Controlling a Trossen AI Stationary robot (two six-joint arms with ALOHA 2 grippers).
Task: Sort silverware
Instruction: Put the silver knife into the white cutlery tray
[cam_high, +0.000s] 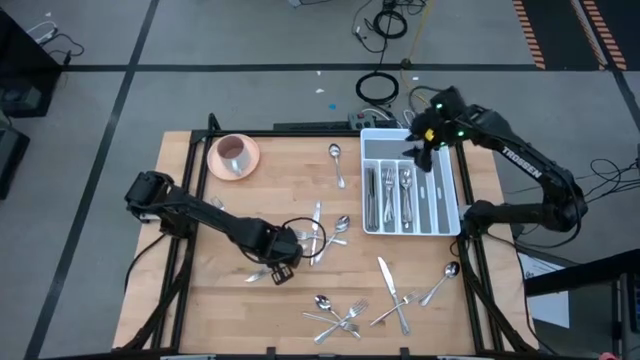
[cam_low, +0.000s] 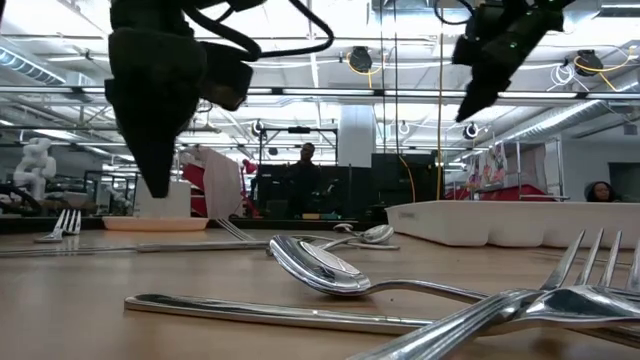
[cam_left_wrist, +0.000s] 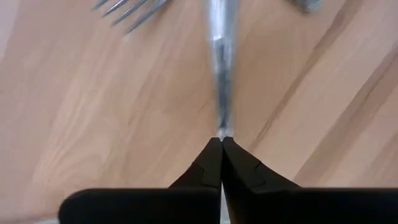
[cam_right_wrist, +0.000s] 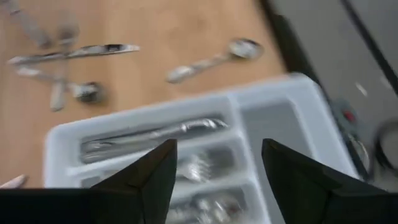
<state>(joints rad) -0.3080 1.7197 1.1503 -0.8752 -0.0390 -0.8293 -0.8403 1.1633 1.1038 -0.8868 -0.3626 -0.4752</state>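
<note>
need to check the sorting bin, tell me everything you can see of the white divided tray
The white divided tray is a rectangular, plastic-looking organizer with rounded corners. It lies flat near the table's far right corner, divided into long parallel slots plus a cross compartment at its far end. Three slots toward its left side hold silverware; the slots toward its right side look empty. The right gripper hovers open over its far end, not touching it as far as can be seen. In the low view it shows as a low white wall.
</note>
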